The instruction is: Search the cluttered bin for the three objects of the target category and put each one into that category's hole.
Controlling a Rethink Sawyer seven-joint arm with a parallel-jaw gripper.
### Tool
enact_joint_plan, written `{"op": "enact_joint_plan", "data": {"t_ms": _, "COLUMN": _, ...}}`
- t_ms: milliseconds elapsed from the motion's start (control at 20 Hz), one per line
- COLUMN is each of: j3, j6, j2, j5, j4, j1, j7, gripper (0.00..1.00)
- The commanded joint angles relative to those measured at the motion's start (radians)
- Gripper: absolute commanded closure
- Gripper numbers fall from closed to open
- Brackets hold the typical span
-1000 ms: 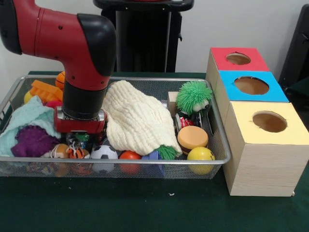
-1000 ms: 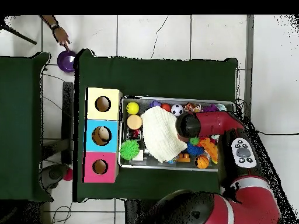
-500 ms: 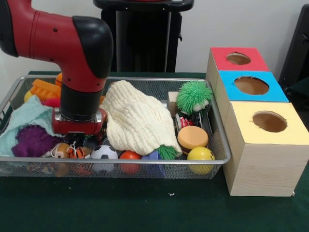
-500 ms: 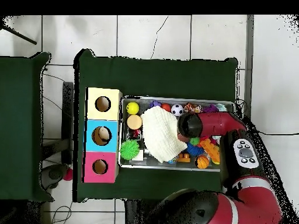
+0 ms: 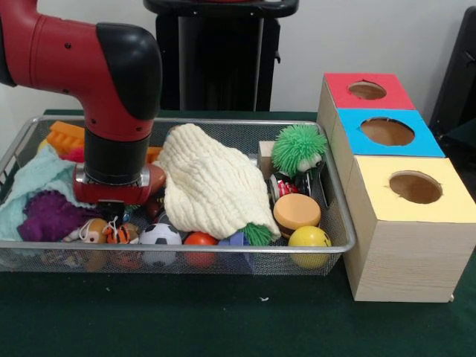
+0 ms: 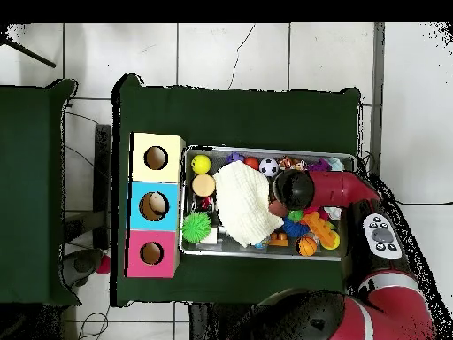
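Taking the wire bin [image 5: 338, 223] as the landmark: along its near wall lie a yellow ball [image 5: 309, 238], a soccer ball [image 5: 161, 235], an orange-red ball [image 5: 199, 240] and a small tiger-striped toy [image 5: 117, 234]. Just behind them, toward the bin's middle, a cream cloth [image 5: 212, 186] is heaped over other things, with a green spiky ball [image 5: 297, 149] beyond it.

The gripper [image 5: 111, 212] hangs low over the tiger-striped toy at the bin's left part; its jaws are hidden under the wrist, so I cannot tell how wide they stand or whether they hold anything.

The target category is not shown, and the balls are only my guess at it. To search well, it would pay to lift straight up and check the grasp, then pull the cloth aside.

Right of the bin stand three boxes with yellow [image 5: 415, 187], blue [image 5: 387, 132] and red [image 5: 367, 91] holes, nearest to farthest. No writing or label is legible anywhere.
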Motion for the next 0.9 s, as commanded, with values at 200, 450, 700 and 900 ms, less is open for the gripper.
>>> {"op": "enact_joint_plan", "data": {"t_ms": 200, "j3": 0.070, "j6": 0.171, "j2": 0.037, "j5": 0.031, "j4": 0.097, "j1": -0.056, "j7": -0.133, "gripper": 0.00}}
{"op": "enact_joint_plan", "data": {"t_ms": 450, "j3": 0.086, "j6": 0.168, "j2": 0.036, "j5": 0.043, "j4": 0.103, "j1": -0.067, "j7": -0.130, "gripper": 0.00}}
{"op": "enact_joint_plan", "data": {"t_ms": 700, "j3": 0.085, "j6": 0.184, "j2": 0.031, "j5": 0.046, "j4": 0.107, "j1": -0.070, "j7": -0.128, "gripper": 0.00}}
{"op": "enact_joint_plan", "data": {"t_ms": 900, "j3": 0.075, "j6": 0.203, "j2": 0.031, "j5": 0.042, "j4": 0.103, "j1": -0.062, "j7": -0.135, "gripper": 0.00}}
